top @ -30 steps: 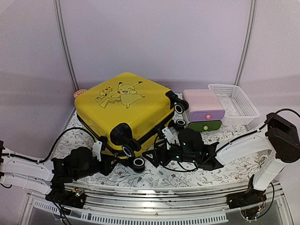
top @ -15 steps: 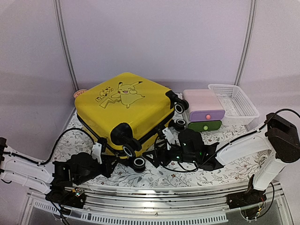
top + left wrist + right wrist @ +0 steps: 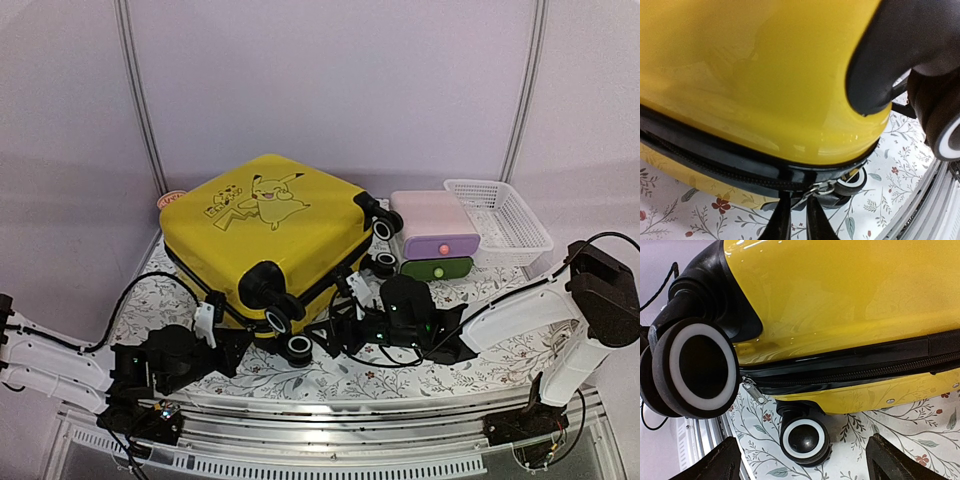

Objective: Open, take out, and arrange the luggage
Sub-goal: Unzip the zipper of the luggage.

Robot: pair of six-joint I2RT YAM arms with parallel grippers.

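Observation:
The yellow luggage lies flat on the flowered table, closed, its wheels toward me. In the left wrist view its shell fills the frame, with the black zipper band below. My left gripper is at the near corner, its two fingers drawn close on the metal zipper pull; from above the left gripper sits under that corner. My right gripper stands wide open by the wheel end, a lower wheel between its fingers and a second zipper pull above. The right gripper holds nothing.
A pink-and-green drawer box and a white mesh basket stand right of the luggage. A big wheel hangs close at the right wrist's left. A metal rail runs along the table's near edge.
My left gripper has crept in toward the luggage corner and its fingers have closed in on the zipper pull. The right arm has not moved; the luggage's near corner has shifted slightly to the right.

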